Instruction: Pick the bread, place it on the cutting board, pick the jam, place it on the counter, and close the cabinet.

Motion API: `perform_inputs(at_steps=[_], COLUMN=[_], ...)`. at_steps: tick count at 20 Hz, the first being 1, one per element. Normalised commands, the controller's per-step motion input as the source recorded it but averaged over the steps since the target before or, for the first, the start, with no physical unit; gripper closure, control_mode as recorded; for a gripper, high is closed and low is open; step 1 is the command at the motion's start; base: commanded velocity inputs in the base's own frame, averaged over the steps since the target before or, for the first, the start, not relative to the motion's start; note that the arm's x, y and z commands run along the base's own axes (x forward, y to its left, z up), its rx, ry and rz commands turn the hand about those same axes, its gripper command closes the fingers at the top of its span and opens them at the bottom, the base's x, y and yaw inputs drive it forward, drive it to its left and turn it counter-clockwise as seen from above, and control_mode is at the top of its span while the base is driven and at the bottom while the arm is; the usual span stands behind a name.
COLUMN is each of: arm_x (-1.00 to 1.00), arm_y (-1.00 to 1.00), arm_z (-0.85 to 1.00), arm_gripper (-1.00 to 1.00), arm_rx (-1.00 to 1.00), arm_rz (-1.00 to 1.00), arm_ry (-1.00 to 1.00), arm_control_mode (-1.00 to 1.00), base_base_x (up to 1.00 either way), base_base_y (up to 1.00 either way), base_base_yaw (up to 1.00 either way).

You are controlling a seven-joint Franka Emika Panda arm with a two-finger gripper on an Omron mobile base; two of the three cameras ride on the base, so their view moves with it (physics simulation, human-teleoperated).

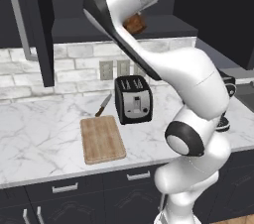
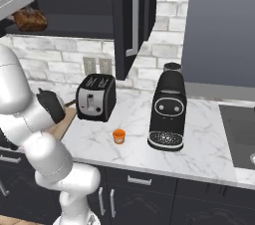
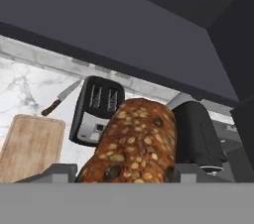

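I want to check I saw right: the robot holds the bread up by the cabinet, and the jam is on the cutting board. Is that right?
Not quite. The jam sits on the counter, as the right base view shows. The cutting board has nothing on it. The gripper does hold the bread up by the cabinet.

arm: glossy white rounded shell segments (image 1: 193, 77) | joints: dark charcoal rings and round cap (image 1: 184, 142) | links: thick, smooth, tubular | gripper tips: small dark grey blocks (image 3: 124, 172)

The white arm with dark joints (image 1: 191, 77) reaches up and forward, its wrist raised high. The two-finger gripper (image 3: 124, 171) is closed on something held between its jaws.
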Motion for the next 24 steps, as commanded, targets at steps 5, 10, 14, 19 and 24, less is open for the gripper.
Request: perform_inputs(at_steps=[5,10,14,19,24], arm_x=[0.38,0.40,0.06,0.14,0.08], arm_y=[-0.01,0.00,0.00,0.00,0.00], arm_z=[-0.10,-0.40,-0.43,-0.64,-0.72], arm_gripper=[1.00,1.00,1.00,1.00,1.00], arm_rx=[0.03,0.06,0.02,0.00,0.00], arm_rz=[0.16,0.26,0.28,0.28,0.28], arm_ry=[0.00,-0.01,-0.01,-0.11,-0.22], arm_control_mode=[-1.00,-1.00,-1.00,-1.00,-1.00], base_base_x=[0.00,0.00,0.00,0.00,0.00], base_base_y=[0.00,0.00,0.00,0.00,0.00], base_base_yaw=[0.00,0.00,0.00,0.00,0.00])
